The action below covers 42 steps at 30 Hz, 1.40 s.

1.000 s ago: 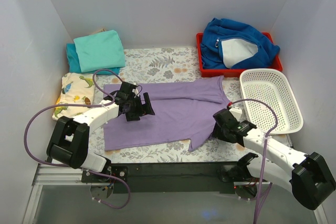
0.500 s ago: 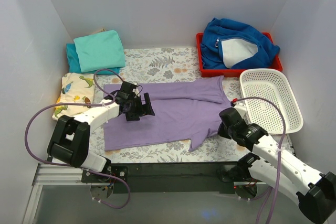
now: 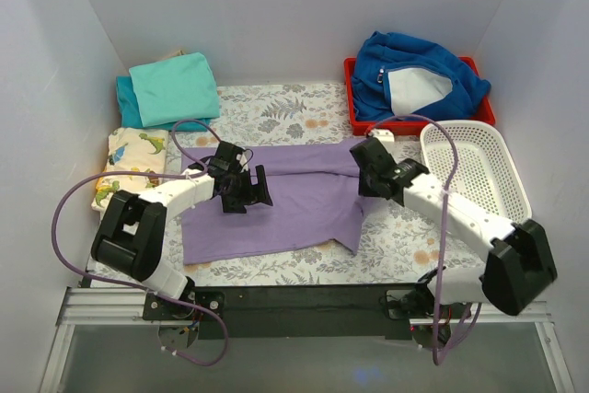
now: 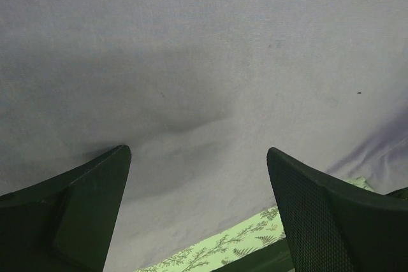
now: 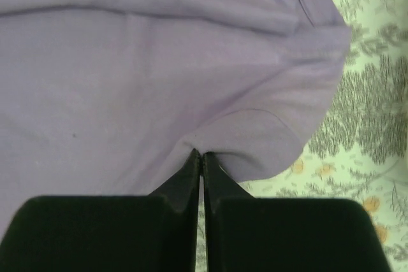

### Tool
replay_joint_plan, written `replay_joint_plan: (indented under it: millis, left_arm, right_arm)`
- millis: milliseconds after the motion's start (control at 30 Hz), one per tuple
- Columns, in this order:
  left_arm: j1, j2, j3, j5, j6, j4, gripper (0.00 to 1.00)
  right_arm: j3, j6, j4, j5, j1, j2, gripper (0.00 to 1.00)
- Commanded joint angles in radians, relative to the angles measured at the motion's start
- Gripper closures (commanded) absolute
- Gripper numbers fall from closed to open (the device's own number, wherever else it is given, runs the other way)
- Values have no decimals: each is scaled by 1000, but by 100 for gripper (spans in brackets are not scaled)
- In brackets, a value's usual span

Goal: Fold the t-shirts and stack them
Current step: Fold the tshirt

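The lavender t-shirt (image 3: 294, 204) lies spread across the patterned tabletop, its right side drawn inward. My right gripper (image 3: 365, 179) is shut on the lavender t-shirt's right edge; in the right wrist view the closed fingertips (image 5: 202, 153) pinch a pucker of lavender fabric (image 5: 159, 62) by the sleeve. My left gripper (image 3: 253, 192) stands open low over the shirt's left-middle, its fingers (image 4: 95, 183) wide apart above the flat cloth (image 4: 204, 62). A folded turquoise t-shirt (image 3: 175, 87) rests on a darker teal one (image 3: 126, 103) at the back left.
A red tray (image 3: 351, 98) at the back right holds a bulky blue fleece jacket (image 3: 419, 80). A white basket (image 3: 474, 177) stands at the right. A dinosaur-print cloth (image 3: 133, 167) lies at the left. White walls close in on three sides.
My right gripper shut on the shirt's right side and carried it up and left, folding that side inward. The left gripper stayed put, open.
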Motion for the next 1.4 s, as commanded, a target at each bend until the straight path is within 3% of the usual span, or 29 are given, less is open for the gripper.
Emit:
replay_joint_plan:
  millis: [0,33,133,233,500,600,867,1367]
  left_arm:
    - [-3,5,36,21,20,-8,13]
    - [-3,6,36,23,21,-8,13]
    - [-5,9,35,18,28,-16,13]
    - [-3,5,31,-2,32,-27,13]
    - [-5,25,50,-4,37,-37,13]
    - [-5,42,67,6,40,-36,13]
    - [-5,42,82,-1,51,-47,13]
    - [-5,45,73,-11,31,-31,12]
  right_arm:
    - [124,-131,91,31,2,146,97]
    - [141,-162,94,23,2,221,81]
    - [196,-202,95,22,1,329,48]
    - [175,-200,94,55,5,300,44]
    - [-75,-119,72,11,-12,-40,39]
    - [-164,-50,74,-43,-38,-83,40]
    - [-314,2,259,-115,-117,-100,40]
    - [-413,-91,522,-260,-260,-14,43]
